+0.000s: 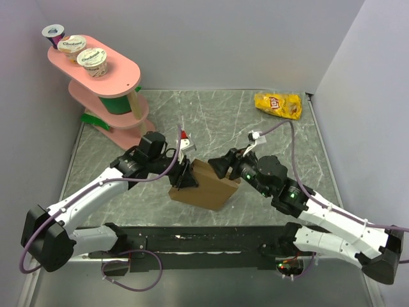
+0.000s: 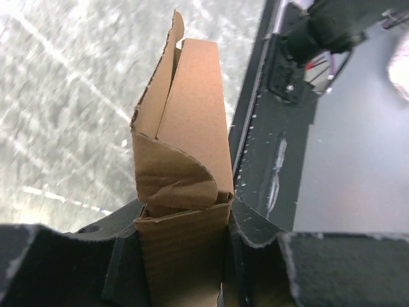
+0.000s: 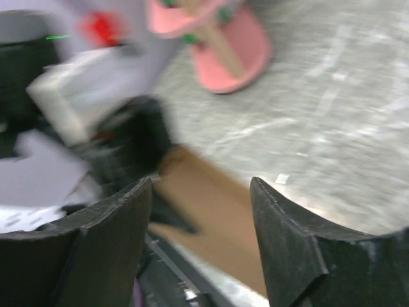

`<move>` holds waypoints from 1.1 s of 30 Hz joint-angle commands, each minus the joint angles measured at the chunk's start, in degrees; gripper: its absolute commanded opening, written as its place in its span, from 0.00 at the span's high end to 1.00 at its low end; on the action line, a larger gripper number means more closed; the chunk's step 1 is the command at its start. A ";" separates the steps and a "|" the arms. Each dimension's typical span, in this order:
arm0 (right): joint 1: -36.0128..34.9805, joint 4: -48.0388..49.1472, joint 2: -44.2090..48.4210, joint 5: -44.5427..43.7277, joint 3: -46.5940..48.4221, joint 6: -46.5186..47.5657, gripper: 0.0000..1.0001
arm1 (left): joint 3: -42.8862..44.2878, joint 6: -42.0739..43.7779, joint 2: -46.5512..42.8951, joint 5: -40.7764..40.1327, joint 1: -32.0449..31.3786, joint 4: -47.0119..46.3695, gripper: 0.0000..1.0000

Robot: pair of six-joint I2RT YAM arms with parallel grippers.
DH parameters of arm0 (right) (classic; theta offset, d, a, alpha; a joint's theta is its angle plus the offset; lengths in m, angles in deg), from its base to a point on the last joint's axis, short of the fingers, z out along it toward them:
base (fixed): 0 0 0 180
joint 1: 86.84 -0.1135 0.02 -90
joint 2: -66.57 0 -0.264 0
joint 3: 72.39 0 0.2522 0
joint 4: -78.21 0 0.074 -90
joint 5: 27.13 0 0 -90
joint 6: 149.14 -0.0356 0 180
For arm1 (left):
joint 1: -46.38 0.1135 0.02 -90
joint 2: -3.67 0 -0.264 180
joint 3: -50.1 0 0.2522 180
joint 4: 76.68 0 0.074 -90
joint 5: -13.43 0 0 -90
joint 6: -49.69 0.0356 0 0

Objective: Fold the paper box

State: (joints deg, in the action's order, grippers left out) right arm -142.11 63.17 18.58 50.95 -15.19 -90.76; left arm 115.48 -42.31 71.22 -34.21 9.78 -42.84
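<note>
Box point(image 1: 206, 187), partly formed brown cardboard, is held up above the bench point(image 1: 217, 118) by the left claw, nearer the arm bases than the pink stand point(image 1: 124, 77) and to its right. Its long axis slants across the bench away from the stand, and the left wrist view shows a loose flap at the end pointing off from the left claw point(image 1: 185, 176). That claw is clamped on the stand-side end, likely to anchor it for folding, while the right claw point(image 1: 225, 170), at the end farther from the stand, has its fingers spread with nothing between them, probably free to press a flap.
</note>
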 commanded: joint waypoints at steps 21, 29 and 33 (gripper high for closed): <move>3.94 17.10 -13.27 11.57 0.95 13.86 0.49 | 2.44 5.51 3.02 10.19 -2.60 1.02 0.99; 0.69 13.58 -13.28 9.29 -1.07 10.88 0.52 | 3.49 5.87 4.61 10.10 -2.60 0.58 0.99; 0.69 12.36 -12.13 8.41 -0.90 10.52 0.53 | 3.41 5.87 4.96 10.10 -2.60 0.40 0.99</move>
State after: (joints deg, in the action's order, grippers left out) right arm -140.84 75.85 4.75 60.69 -15.89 -79.35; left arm 116.35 -37.87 76.20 -26.42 7.40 -40.64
